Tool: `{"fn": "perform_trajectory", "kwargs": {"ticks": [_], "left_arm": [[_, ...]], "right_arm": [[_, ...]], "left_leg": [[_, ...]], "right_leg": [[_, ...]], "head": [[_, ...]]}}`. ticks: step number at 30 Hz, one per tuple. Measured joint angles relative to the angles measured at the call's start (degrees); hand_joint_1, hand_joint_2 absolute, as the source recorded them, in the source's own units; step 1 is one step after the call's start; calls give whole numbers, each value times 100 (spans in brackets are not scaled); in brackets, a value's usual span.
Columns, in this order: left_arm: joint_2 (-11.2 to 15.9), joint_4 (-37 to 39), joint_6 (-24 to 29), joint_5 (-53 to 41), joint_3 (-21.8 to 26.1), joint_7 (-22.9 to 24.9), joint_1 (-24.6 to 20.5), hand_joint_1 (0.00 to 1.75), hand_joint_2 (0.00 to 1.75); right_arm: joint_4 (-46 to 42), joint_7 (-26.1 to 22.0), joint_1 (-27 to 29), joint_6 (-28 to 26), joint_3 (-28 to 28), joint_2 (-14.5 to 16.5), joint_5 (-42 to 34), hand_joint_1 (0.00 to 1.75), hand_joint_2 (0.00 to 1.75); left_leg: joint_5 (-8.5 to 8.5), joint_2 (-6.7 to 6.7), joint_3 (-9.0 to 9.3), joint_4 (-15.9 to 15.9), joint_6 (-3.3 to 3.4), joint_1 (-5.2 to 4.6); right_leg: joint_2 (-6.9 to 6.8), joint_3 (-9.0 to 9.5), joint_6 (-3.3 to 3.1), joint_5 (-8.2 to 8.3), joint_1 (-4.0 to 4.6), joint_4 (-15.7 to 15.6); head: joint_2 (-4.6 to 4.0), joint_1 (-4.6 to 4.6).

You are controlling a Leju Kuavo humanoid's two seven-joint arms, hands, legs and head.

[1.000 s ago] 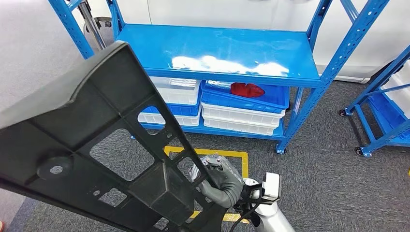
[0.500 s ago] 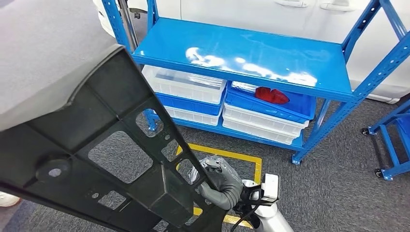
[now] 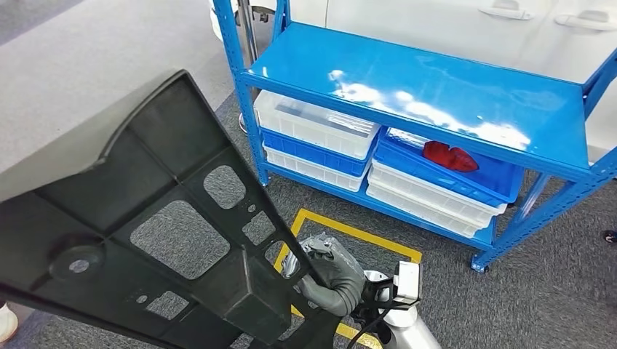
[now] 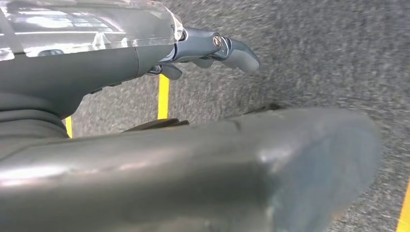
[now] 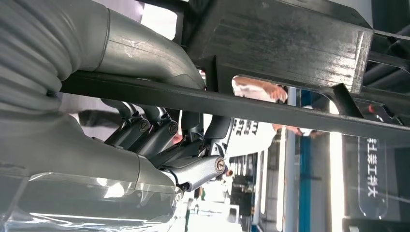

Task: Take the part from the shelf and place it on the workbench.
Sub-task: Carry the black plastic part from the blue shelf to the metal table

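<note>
- A large black plastic part (image 3: 145, 240), flat, ribbed and pierced with cut-outs, is carried tilted in front of the robot, off the blue shelf (image 3: 436, 94) and well apart from it. It blocks much of the head view, so the robot could bump something it cannot see.
- The shelf's lower level holds stacked white and blue bins (image 3: 436, 182), one with a red item (image 3: 450, 156) inside.
- The right hand (image 3: 331, 273) grips the part's lower edge, fingers wrapped around a rib. A hold so near one edge could let the long panel swing or slip.
- The left hand (image 4: 212, 48) sits beside the part's rounded edge, fingers open; it does not grip.
</note>
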Motion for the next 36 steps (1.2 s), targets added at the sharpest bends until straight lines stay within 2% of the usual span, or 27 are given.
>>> {"fn": "perform_trajectory", "kwargs": {"ticks": [2, 3, 4, 6, 7, 8, 10, 11, 12, 13, 14, 15, 17, 18, 19, 21, 22, 23, 25, 27, 28, 29, 30, 31, 33, 34, 36], "left_arm": [[2, -1, 1, 0, 0, 20, 6, 0, 0], [3, -1, 3, 2, 0, 29, 7, 0, 0], [5, -1, 7, 6, 0, 39, 15, 0, 0], [9, 0, 22, 15, 1, 63, 52, 0, 0], [10, 0, 36, 17, 1, 77, 72, 0, 0], [11, -1, 58, 16, 2, 90, 83, 0, 0], [11, -1, 109, 8, 2, 105, 88, 0, 0], [10, -1, 132, 3, 2, 110, 91, 0, 0], [11, -1, 151, -1, 2, 115, 102, 0, 0], [12, -1, 173, -5, 2, 126, 119, 0, 0], [13, -2, 191, -9, 2, 142, 139, 0, 0], [14, -2, 208, -14, 2, 159, 156, 0, 0], [13, -2, 227, -28, 2, 195, 173, 0, 0], [13, -2, 232, -34, 2, 208, 177, 0, 0], [14, -1, 236, -40, 2, 219, 184, 0, 0], [18, -1, 238, -51, 2, 229, 211, 0, 0], [21, -1, 238, -56, 2, 231, 225, 0, 0], [23, -1, 238, -60, 2, 232, 233, 0, 0], [25, -1, 238, -62, 2, 234, 225, 0, 0], [25, -1, 238, -62, 2, 235, 213, 0, 0], [26, 0, 240, -62, 2, 235, 216, 0, 0], [27, 0, 244, -61, 2, 236, 224, 0, 0], [28, 0, 253, -56, 2, 236, 230, 0, 0], [30, 0, 267, -49, 2, 236, 233, 0, 0], [30, 0, 297, -31, 2, 229, 222, 0, 0], [30, -1, 308, -27, 2, 224, 218, 0, 0], [33, -1, 317, -33, 3, 218, 234, 0, 0]], "right_arm": [[-14, 22, -3, 1, 0, 16, -9, 175, 175], [-27, 40, -4, 0, 0, 25, -14, 175, 175], [-42, 60, -3, 0, 0, 33, -17, 175, 175], [-69, 93, -3, 5, -1, 48, -22, 175, 175], [-84, 105, -2, 10, 0, 55, -23, 175, 175], [-102, 115, 1, 17, 0, 60, -25, 175, 175], [-129, 126, 26, 29, -2, 60, -27, 175, 175], [-135, 131, 51, 34, -4, 57, -28, 175, 175], [-136, 136, 78, 37, -5, 55, -27, 175, 175], [-136, 141, 101, 41, -7, 54, -27, 175, 175], [-138, 144, 115, 46, -7, 54, -27, 175, 175], [-143, 147, 120, 49, -7, 54, -26, 175, 175], [-155, 152, 118, 51, -7, 55, -26, 175, 175], [-159, 156, 118, 49, -8, 55, -25, 175, 175], [-161, 161, 116, 47, -9, 55, -25, 175, 175], [-173, 167, 112, 42, -11, 57, -24, 175, 175], [-180, 167, 110, 40, -12, 59, -24, 175, 175], [-192, 166, 113, 39, -12, 60, -24, 175, 175], [-211, 163, 124, 40, -14, 61, -24, 175, 175], [-221, 162, 136, 41, -15, 61, -23, 175, 175], [-221, 163, 140, 41, -15, 61, -22, 175, 175], [-221, 163, 141, 42, -15, 61, -21, 175, 175], [-221, 164, 138, 43, -15, 61, -21, 175, 175], [-221, 166, 131, 45, -15, 61, -21, 175, 175], [-222, 169, 108, 44, -15, 61, -29, 175, 175], [-223, 173, 94, 39, -15, 61, -36, 175, 175], [-226, 179, 75, 24, -14, 61, -54, 175, 175]], "left_leg": [[246, 241, 419, -769, 74, -39], [291, 325, 525, -979, 116, -60], [286, 352, 546, -1048, 153, -81], [319, 231, 536, -1066, 212, -71], [342, 175, 540, -1086, 244, -54], [368, 115, 545, -1107, 278, -36], [401, -10, 534, -1122, 321, -22], [408, -80, 520, -1118, 331, -24], [411, -155, 511, -1113, 333, -26], [411, -233, 506, -1103, 332, -27], [409, -315, 506, -1088, 325, -25], [401, -395, 507, -1066, 314, -22], [375, -539, 482, -1002, 269, -20], [370, -600, 455, -977, 235, -15], [373, -657, 425, -967, 196, -10], [392, -746, 385, -973, 115, 10], [373, -683, 364, -945, 84, 7], [303, -553, 311, -839, 55, 3], [-14, -219, 40, -279, 9, -2], [-330, -96, -323, 471, -26, 14], [-359, -82, -409, 656, -35, 18], [-279, -71, -377, 614, -37, 19], [-109, -39, -221, 331, -29, 18], [83, 60, 21, -108, -9, 11], [309, 250, 395, -815, 77, -35], [334, 295, 464, -969, 124, -58], [343, 191, 449, -1003, 207, -71]], "right_leg": [[-108, 18, 31, -18, 26, 9], [-154, 25, 55, -24, 40, 13], [-198, 31, 81, -28, 51, 13], [-261, 48, 144, -42, 50, 11], [-195, 40, 178, -94, 40, 58], [-73, -13, 206, -207, 30, 201], [228, -297, 239, -593, 9, 855], [300, -488, 244, -774, 5, 1262], [329, -639, 248, -867, 1, 1572], [339, -701, 249, -841, -3, 1684], [349, -644, 246, -693, -10, 1546], [391, -490, 240, -470, -21, 1207], [649, -146, 227, -140, -55, 440], [759, -55, 220, -82, -61, 221], [829, -26, 208, -89, -56, 135], [739, -22, 158, -77, -41, 105], [676, -6, 123, -65, -45, 80], [601, 13, 84, -54, -53, 52], [433, 39, 27, -51, -43, 20], [253, 40, 2, -64, -19, 22], [168, 42, 0, -70, -12, 23], [91, 46, 2, -76, -9, 24], [22, 57, 10, -85, -7, 24], [-40, 73, 23, -97, -2, 25], [-145, 101, 70, -121, 25, 28], [-190, 109, 98, -129, 38, 28], [-282, 124, 160, -136, 45, 13]], "head": [[0, 0], [0, 0], [0, 0], [0, 0], [0, 0], [0, 1], [0, 1], [0, 1], [0, 1], [0, 0], [0, 0], [0, 1], [0, 1], [0, 2], [0, 1], [0, 1], [0, 0], [0, 0], [0, 0], [0, 0], [0, 0], [0, 0], [0, 0], [0, 0], [0, 0], [0, 0], [0, 0]]}}
